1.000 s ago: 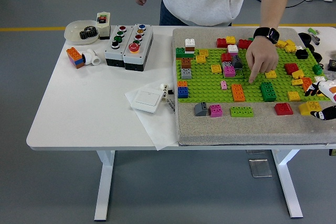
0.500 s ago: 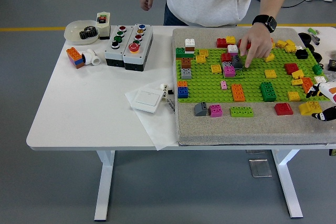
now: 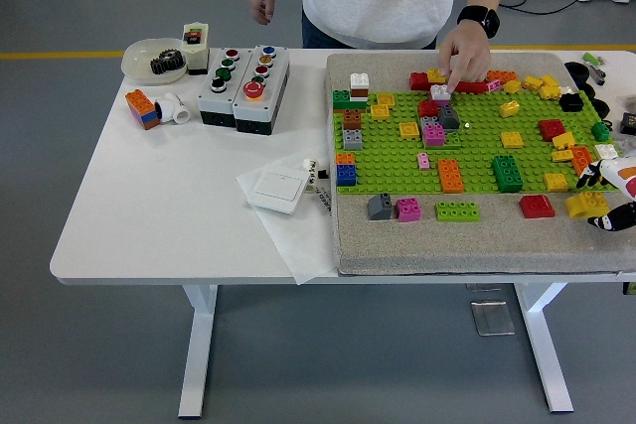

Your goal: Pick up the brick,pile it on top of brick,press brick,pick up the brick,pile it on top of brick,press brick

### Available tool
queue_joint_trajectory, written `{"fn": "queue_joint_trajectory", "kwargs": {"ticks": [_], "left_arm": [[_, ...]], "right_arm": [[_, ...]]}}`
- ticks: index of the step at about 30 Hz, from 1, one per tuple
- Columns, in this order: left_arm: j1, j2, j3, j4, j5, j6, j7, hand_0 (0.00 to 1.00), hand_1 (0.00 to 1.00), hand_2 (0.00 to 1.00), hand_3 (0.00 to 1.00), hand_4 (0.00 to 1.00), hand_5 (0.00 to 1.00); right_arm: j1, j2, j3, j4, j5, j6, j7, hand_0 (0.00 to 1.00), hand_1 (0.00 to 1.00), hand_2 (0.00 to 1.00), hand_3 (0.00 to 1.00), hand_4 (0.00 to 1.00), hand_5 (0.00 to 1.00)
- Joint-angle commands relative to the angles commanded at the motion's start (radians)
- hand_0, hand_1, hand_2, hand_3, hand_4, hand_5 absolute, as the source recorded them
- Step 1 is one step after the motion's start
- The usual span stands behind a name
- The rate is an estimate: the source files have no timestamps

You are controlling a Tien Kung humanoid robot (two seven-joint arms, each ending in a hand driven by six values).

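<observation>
Low — robot hand [image 3: 614, 191] beside bricks [image 3: 586, 205]

Baseplate [image 3: 477, 161] on mat [image 3: 477, 235] at table's [image 3: 169, 206] right, button boxes [image 3: 243, 86] left, bowl [image 3: 149, 57] beyond.

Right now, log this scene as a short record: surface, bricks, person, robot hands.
surface: green baseplate on a grey mat, at the right of the white table
bricks: many scattered on and around the baseplate, including an orange brick, a dark green brick and a red brick
person: stands at the far side; person's hand points down at the bricks near the plate's far edge
right hand: at the right edge by yellow bricks, partly cut off
left hand: not in view
</observation>
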Motion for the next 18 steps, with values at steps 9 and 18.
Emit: {"fn": "queue_joint_trajectory", "kwargs": {"ticks": [9, 18], "left_arm": [[-0.001, 0.001, -0.004, 0.0, 0.008, 0.0, 0.004, 0.792, 0.794, 0.816, 0.648, 0.662, 0.657], [-0.005, 0.001, 0.004, -0.001, -0.006, 0.001, 0.0, 0.792, 0.794, 0.815, 0.647, 0.662, 0.657]], "right_arm": [[-0.002, 0.005, -0.007, -0.019, 0.0, -0.012, -0.003, 0.532, 0.521, 0.546, 0.51, 0.749, 0.204], [0.002, 0.007, -0.015, -0.028, 0.001, -0.038, -0.005, 0.492, 0.497, 0.535, 0.501, 0.728, 0.256]]}}
